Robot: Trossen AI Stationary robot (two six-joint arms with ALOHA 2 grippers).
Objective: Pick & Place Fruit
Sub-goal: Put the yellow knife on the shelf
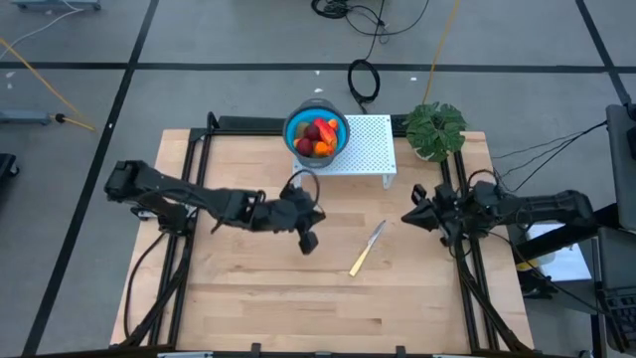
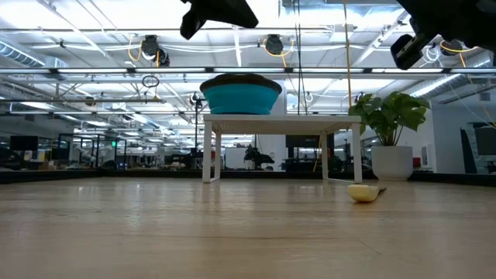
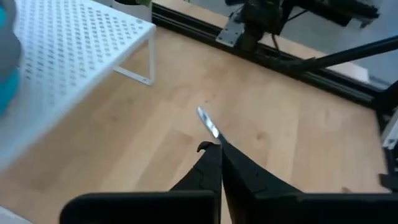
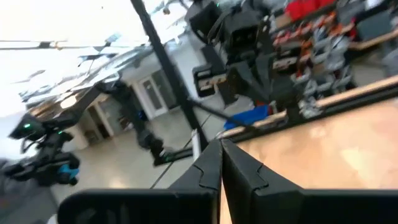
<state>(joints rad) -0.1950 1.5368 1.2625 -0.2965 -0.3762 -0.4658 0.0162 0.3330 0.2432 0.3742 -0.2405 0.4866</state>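
Up on the rack (image 1: 368,149), the fruit (image 1: 318,135) fills the bowl (image 1: 294,132); both my tools, left (image 1: 307,242) and right (image 1: 407,218), pressed together, empty — looks finished.

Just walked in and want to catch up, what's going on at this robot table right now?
Nothing is being held at the moment. The fruit is piled in a blue bowl on a white perforated shelf at the table's far edge. The left gripper is shut and empty above the middle of the table, near a yellow-handled knife lying on the wood. The right gripper waits shut at the right side, beside a potted plant.
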